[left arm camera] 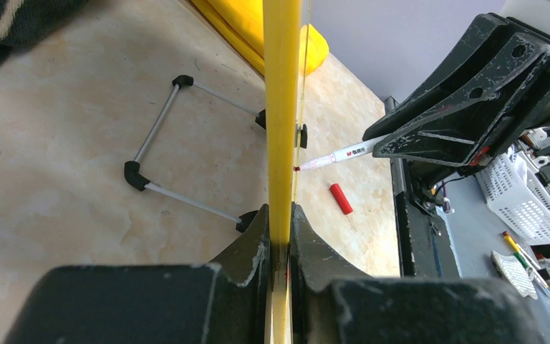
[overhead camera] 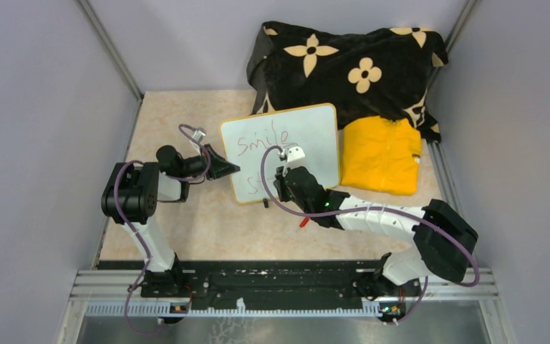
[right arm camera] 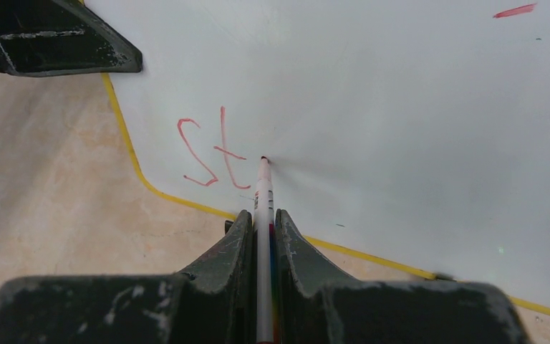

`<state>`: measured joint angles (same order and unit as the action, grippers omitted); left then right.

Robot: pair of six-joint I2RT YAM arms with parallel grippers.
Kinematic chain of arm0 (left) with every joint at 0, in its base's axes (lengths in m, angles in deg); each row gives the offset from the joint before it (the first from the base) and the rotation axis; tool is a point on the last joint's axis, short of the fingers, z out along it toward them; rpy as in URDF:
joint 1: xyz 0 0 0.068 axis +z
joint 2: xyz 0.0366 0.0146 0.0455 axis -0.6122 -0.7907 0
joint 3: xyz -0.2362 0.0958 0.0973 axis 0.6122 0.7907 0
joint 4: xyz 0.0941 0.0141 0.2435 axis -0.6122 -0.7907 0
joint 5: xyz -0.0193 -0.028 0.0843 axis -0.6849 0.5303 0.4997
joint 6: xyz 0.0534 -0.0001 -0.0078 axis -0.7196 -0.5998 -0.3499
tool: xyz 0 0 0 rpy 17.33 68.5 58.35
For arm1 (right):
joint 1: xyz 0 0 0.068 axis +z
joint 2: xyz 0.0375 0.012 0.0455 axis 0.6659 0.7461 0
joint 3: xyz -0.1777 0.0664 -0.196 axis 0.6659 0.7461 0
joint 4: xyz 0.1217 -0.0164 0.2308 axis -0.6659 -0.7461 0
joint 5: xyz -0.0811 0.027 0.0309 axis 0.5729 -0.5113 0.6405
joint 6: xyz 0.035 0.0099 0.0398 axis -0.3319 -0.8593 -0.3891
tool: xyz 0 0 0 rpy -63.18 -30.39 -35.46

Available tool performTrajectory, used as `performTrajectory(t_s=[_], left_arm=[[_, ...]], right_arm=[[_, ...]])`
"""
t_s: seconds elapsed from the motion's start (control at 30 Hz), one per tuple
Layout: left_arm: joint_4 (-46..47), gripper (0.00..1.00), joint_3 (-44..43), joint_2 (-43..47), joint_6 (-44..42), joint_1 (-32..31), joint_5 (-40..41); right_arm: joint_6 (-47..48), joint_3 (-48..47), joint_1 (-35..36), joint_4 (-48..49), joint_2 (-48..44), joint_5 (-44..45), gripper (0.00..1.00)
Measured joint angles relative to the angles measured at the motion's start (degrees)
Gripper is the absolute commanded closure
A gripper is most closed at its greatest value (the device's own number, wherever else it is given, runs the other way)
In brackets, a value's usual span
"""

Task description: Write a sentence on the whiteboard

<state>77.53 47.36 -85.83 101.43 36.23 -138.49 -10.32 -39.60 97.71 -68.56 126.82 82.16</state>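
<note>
The whiteboard (overhead camera: 308, 136) stands tilted mid-table, with a yellow frame. On it the sentence reads "Smile" (overhead camera: 261, 137) in red, with "St" (right arm camera: 211, 150) below it. My left gripper (overhead camera: 233, 170) is shut on the board's left edge; the left wrist view shows the yellow frame (left arm camera: 281, 107) clamped between my jaws (left arm camera: 280, 222). My right gripper (overhead camera: 281, 185) is shut on a white marker (right arm camera: 263, 193). Its red tip touches the board just right of the "t". The marker (left arm camera: 336, 155) also shows in the left wrist view.
A black blanket with tan flowers (overhead camera: 351, 64) lies behind the board, and a yellow cloth (overhead camera: 381, 154) lies to its right. A red marker cap (left arm camera: 341, 198) lies on the table in front. The board's wire stand (left arm camera: 179, 143) rests behind it. Walls close both sides.
</note>
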Motion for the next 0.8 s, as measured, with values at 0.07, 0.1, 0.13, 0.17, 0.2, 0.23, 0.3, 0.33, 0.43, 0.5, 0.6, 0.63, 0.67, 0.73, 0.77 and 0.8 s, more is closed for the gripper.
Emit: performTrajectory(t_s=[0.07, 0.1, 0.13, 0.17, 0.2, 0.23, 0.3, 0.33, 0.43, 0.5, 0.6, 0.63, 0.67, 0.73, 0.77, 0.8], left_arm=[[-0.17, 1.00, -0.07, 0.00, -0.02, 0.00, 0.00], [-0.20, 1.00, -0.07, 0.00, -0.02, 0.00, 0.00], [-0.22, 1.00, -0.09, 0.00, -0.02, 0.00, 0.00], [-0.22, 1.00, -0.09, 0.00, -0.02, 0.00, 0.00], [-0.24, 1.00, -0.11, 0.00, -0.02, 0.00, -0.02], [-0.26, 1.00, -0.11, 0.00, -0.02, 0.00, -0.02], [-0.33, 1.00, -0.11, 0.00, -0.04, 0.00, -0.04], [-0.35, 1.00, -0.11, 0.00, -0.11, 0.00, -0.04], [-0.37, 1.00, -0.13, 0.00, -0.20, 0.00, -0.07], [-0.37, 1.00, -0.13, 0.00, -0.20, 0.00, -0.11], [-0.39, 1.00, -0.15, 0.00, -0.22, 0.00, -0.13], [-0.37, 1.00, -0.15, 0.00, -0.22, 0.00, -0.13], [-0.39, 1.00, -0.15, 0.00, -0.22, 0.00, -0.13], [-0.42, 1.00, -0.15, 0.00, -0.24, 0.00, -0.13], [-0.44, 1.00, -0.15, 0.00, -0.42, 0.00, -0.04], [-0.44, 1.00, -0.17, 0.00, -0.48, -0.02, -0.02]], right_arm=[[-0.02, -0.33, 0.00, 0.07, 0.35, -0.24, 1.00], [-0.02, -0.37, 0.00, 0.09, 0.44, -0.31, 1.00], [-0.02, -0.46, 0.00, 0.07, 0.57, -0.59, 1.00], [-0.02, -0.63, 0.00, 0.07, 0.74, -0.81, 1.00], [-0.02, -0.72, 0.00, 0.11, 0.87, -1.05, 1.00], [-0.02, -0.72, 0.00, 0.11, 1.01, -1.29, 1.00], [-0.07, -0.72, 0.00, 0.11, 1.25, -1.75, 1.00], [-0.09, -0.72, 0.00, 0.11, 1.36, -1.95, 1.00], [-0.17, -0.72, 0.00, 0.04, 1.51, -2.49, 1.00], [-0.20, -0.70, 0.00, 0.04, 1.51, -2.62, 1.00], [-0.50, -0.52, 0.00, -0.31, 1.51, -2.78, 1.00], [-0.61, -0.42, 0.00, -0.35, 1.51, -2.78, 1.00], [-0.68, -0.20, 0.00, -0.28, 1.49, -2.78, 1.00], [-0.90, 0.28, 0.00, -0.52, 1.46, -2.82, 1.00], [-1.01, 0.55, 0.02, -0.61, 1.44, -2.82, 1.00], [-1.09, 0.63, 0.02, -0.98, 1.44, -2.82, 1.00]])
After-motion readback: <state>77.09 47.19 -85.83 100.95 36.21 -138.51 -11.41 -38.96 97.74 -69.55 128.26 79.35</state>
